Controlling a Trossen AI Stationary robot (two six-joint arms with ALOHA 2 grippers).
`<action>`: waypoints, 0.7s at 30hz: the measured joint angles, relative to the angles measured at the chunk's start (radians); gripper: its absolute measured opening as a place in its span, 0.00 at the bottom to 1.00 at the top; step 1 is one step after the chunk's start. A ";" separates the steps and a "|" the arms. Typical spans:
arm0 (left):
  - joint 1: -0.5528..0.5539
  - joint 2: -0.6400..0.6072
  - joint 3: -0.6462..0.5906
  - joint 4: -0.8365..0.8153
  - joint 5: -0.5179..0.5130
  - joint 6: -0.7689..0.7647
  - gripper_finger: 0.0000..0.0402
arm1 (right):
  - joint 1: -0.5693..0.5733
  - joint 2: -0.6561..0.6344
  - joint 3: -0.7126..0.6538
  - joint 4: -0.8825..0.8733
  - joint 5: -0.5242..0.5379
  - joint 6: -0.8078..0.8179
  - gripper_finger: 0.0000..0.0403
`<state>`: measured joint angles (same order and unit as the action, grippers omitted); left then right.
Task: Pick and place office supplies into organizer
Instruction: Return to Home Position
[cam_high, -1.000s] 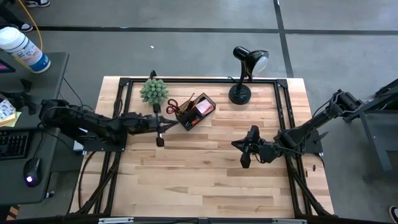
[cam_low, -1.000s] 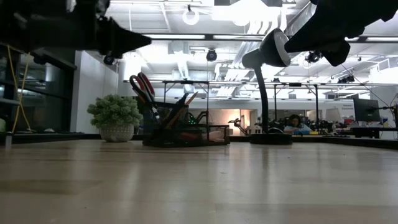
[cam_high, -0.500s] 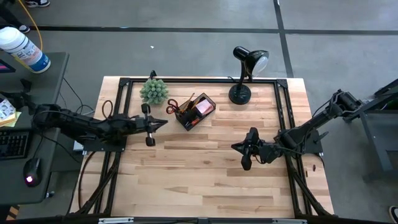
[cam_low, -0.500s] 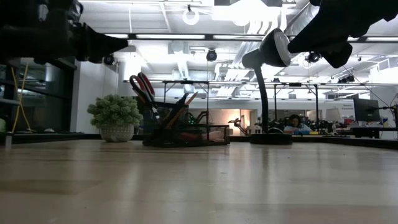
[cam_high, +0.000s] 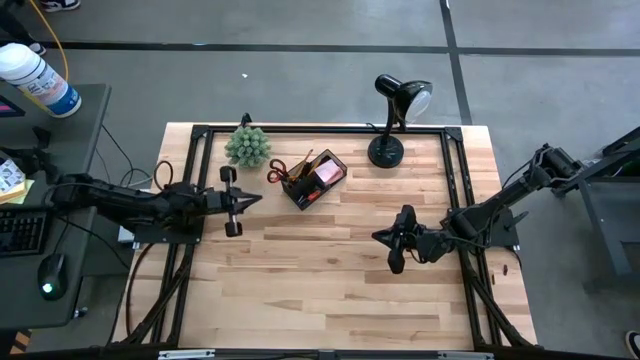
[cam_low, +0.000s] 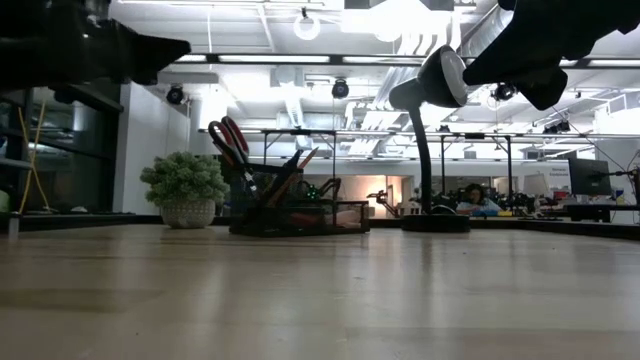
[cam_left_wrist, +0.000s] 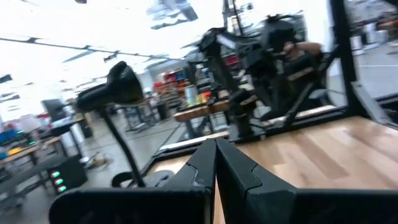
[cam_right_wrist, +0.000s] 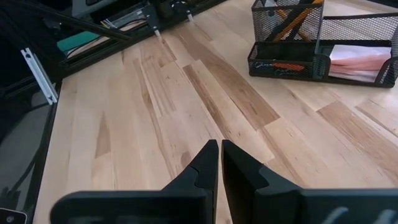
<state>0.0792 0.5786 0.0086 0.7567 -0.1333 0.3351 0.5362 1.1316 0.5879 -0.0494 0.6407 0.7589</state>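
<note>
Organizer (cam_high: 305, 192) sits far-centre on the tabletop (cam_high: 330, 290), supplies (cam_high: 324, 173) inside. Left end effector (cam_high: 255, 199) hovers just left of it, right end effector (cam_high: 380, 235) over mid-right, both pinched closed, empty. Only risk I see: the left arm swinging wide heading home clips the plant (cam_high: 247, 146).

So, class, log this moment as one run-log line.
left tool shut, raised, left of organizer | right tool shut, raised, right of organizer | scissors, pad in organizer

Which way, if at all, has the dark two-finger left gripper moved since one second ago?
Yes. The left gripper has drawn back leftward in the high view, away from the black mesh desk organizer, which stayed put.
</note>
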 joint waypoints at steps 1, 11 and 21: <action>0.000 -0.016 0.000 -0.020 0.018 0.000 0.00 | 0.000 0.000 0.000 0.000 0.000 0.000 0.03; 0.000 -0.214 0.000 -0.267 0.044 0.001 0.00 | 0.000 0.000 0.000 0.000 -0.001 0.000 0.03; 0.000 -0.464 0.000 -0.515 0.045 0.001 0.00 | 0.000 0.000 0.000 -0.001 -0.001 0.000 0.03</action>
<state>0.0792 0.1147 0.0086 0.2415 -0.0888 0.3363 0.5362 1.1316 0.5877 -0.0507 0.6399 0.7593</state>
